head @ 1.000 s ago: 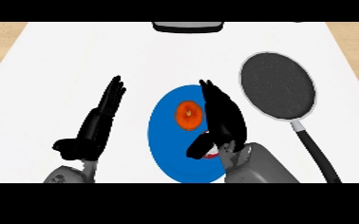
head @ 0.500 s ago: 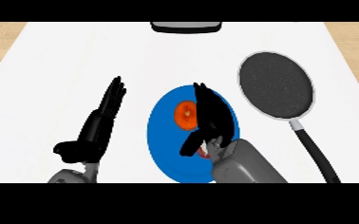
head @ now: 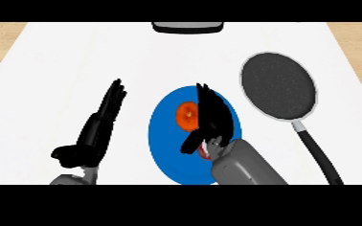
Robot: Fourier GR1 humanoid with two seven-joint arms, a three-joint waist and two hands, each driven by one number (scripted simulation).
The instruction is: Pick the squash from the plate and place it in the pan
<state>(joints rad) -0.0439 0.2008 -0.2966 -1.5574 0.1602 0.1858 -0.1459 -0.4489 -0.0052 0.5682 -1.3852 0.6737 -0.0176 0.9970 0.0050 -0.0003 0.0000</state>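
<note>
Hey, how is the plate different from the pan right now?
The plate is blue; the pan is dark grey. The pan has a long black handle; the plate has none. The plate holds the orange squash; the pan holds nothing. Both are round and lie on the white counter.

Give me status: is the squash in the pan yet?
Not yet. Done: nothing placed; the squash lies on the blue plate. In hand: the right hand is open over the plate, beside the squash, not closed on it. To do: grasp, lift, carry right to the pan. Left hand rests open.
</note>
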